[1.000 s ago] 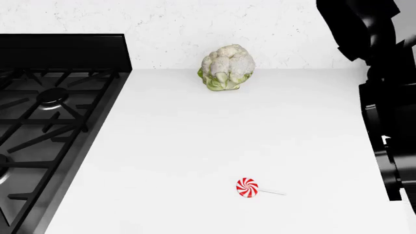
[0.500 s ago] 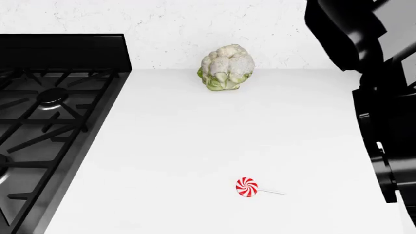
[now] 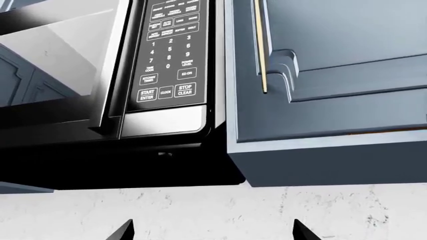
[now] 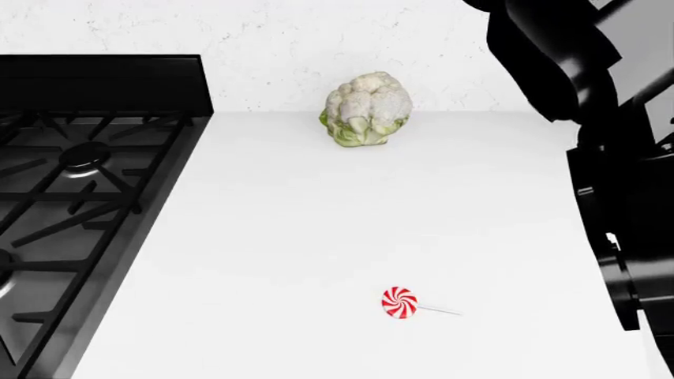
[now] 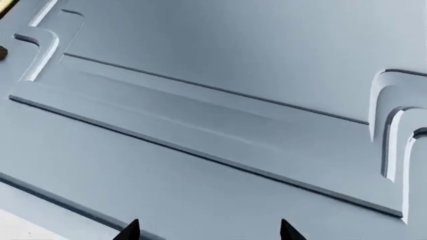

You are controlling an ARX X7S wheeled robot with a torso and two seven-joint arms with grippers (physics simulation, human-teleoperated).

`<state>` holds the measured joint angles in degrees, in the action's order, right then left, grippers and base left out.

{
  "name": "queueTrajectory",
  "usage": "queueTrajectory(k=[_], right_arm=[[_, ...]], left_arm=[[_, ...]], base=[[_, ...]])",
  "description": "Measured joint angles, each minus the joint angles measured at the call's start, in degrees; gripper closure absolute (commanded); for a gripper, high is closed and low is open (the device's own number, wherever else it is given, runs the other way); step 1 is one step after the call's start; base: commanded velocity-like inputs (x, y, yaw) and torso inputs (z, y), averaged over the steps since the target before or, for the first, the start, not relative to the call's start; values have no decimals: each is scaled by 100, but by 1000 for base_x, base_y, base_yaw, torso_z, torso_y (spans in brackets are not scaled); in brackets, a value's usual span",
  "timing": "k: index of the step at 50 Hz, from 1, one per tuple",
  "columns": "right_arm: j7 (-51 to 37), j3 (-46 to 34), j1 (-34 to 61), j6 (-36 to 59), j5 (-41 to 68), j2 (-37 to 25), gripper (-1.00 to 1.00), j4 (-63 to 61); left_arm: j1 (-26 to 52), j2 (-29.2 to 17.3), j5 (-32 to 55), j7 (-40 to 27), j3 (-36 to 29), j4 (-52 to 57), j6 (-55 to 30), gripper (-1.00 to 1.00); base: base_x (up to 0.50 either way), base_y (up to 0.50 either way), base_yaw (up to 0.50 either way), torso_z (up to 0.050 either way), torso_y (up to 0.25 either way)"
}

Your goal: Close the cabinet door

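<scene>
Right wrist view, blue cabinet door (image 5: pixel 220 115) up close, right claw (image 5: pixel 208 231) tips apart, head view only cauliflower (image 4: pixel 365 109), lollipop (image 4: pixel 400 303).

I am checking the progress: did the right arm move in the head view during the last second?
Yes. The right arm has shifted leftward, toward the cauliflower, which stayed where it was on the counter.

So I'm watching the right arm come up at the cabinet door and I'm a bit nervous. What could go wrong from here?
Two risks, both judgement calls. The right end effector is very near the cabinet door with its fingers spread, so a fingertip could catch in the panel's grooves rather than push flat. The head camera shows only the counter with a cauliflower and lollipop, not the door, so contact can only be judged through the wrist views.
</scene>
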<state>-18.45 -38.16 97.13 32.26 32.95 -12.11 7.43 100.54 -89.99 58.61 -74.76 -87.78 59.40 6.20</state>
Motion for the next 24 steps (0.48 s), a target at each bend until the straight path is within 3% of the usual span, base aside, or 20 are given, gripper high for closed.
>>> queueTrajectory(k=[24], right_arm=[[13, -10, -30, 45, 95, -35, -100, -62]], left_arm=[[-24, 0, 46, 5, 87, 18, -14, -100]], base=[[0, 0, 0, 0, 0]])
